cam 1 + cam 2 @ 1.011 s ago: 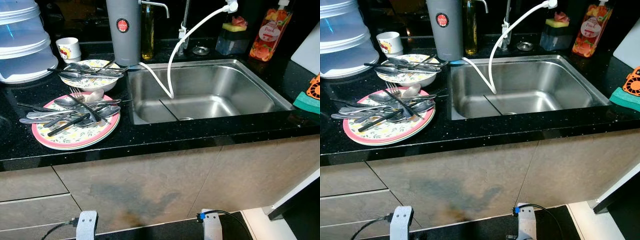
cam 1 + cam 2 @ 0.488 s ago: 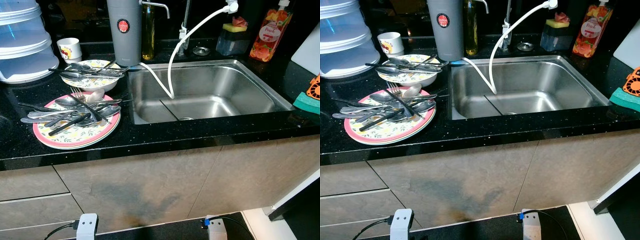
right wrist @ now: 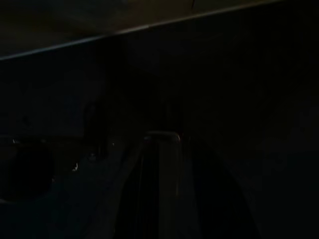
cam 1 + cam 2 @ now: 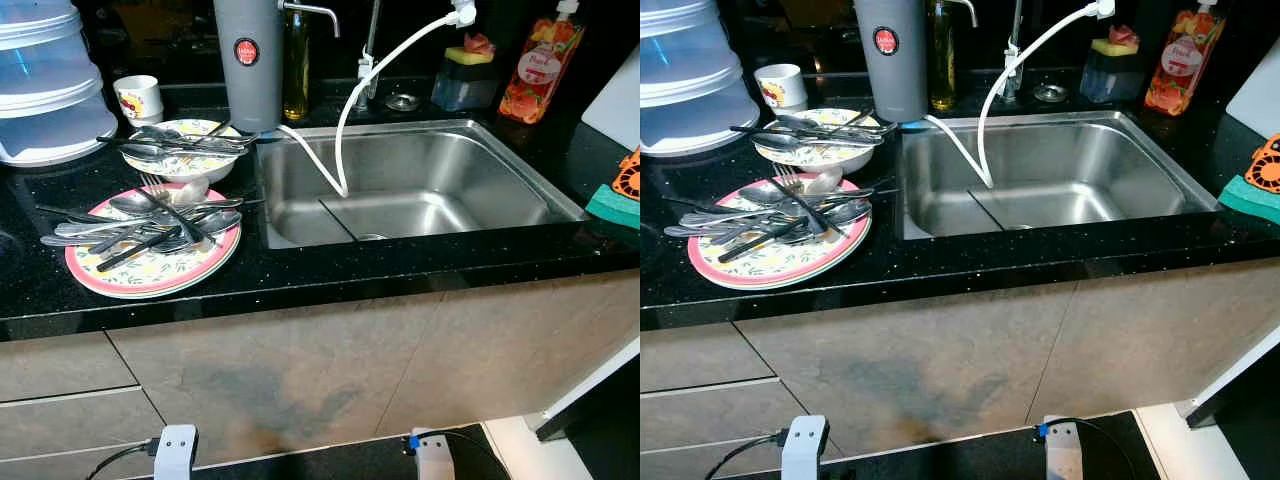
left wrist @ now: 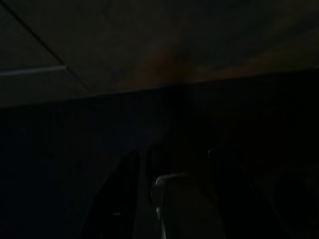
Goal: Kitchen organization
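A pink-rimmed floral plate [image 4: 150, 268] lies on the black counter left of the sink, with several forks, spoons and knives [image 4: 140, 222] piled on it. Behind it a floral bowl [image 4: 180, 163] carries more cutlery [image 4: 178, 143] across its rim. A white cup [image 4: 138, 97] stands farther back. The steel sink [image 4: 500, 180] holds nothing but a bend of a white hose [image 4: 345, 130]. Both arms hang low in front of the cabinet: left arm [image 4: 175, 450], right arm [image 4: 430, 455]. The left gripper [image 5: 174, 152] and right gripper [image 3: 133, 109] show as dark shapes in deep shade.
A grey cylinder [image 4: 246, 60] and an oil bottle [image 4: 294, 65] stand behind the sink's left corner. A sponge holder [image 4: 462, 75] and an orange soap bottle [image 4: 530, 68] stand at the back right. Stacked clear containers [image 4: 40, 85] fill the far left. A green sponge [image 4: 612, 203] lies at the right.
The view has shifted very slightly. Nothing on the counter has moved, and both arms still hang low.
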### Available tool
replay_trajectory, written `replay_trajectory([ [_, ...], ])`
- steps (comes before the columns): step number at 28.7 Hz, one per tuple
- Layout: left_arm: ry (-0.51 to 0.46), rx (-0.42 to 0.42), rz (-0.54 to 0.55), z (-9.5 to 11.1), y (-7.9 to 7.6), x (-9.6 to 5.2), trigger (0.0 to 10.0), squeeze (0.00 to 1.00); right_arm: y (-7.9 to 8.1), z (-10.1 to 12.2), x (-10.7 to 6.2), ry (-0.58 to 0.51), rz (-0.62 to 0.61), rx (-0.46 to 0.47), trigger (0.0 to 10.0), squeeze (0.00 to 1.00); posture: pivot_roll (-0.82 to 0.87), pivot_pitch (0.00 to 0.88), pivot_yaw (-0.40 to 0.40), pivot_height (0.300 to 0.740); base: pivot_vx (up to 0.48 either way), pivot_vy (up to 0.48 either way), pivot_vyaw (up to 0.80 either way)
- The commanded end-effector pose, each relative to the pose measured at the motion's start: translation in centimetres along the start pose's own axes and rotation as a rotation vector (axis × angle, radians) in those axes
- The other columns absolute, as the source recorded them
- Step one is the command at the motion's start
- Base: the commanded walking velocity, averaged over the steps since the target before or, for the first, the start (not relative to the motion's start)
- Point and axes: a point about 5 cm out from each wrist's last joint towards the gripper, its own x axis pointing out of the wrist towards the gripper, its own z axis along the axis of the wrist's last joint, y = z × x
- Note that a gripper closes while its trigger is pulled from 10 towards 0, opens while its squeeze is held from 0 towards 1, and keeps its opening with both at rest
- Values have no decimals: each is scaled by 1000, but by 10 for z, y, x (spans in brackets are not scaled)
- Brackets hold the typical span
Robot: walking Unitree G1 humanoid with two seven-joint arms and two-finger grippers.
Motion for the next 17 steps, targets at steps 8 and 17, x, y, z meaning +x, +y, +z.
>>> replay_trajectory([
  [8, 40, 21, 57, 0, 18, -3, 10000, 0, 6, 3, 1, 11, 10, 8, 10000, 0, -16, 124, -1, 740, 0, 0, 0],
  [17, 45, -8, 72, -3, 15, -3, 10000, 0, 6, -2, 1, 11, -6, 54, 10000, 0, -26, 120, 15, 740, 0, 0, 0],
])
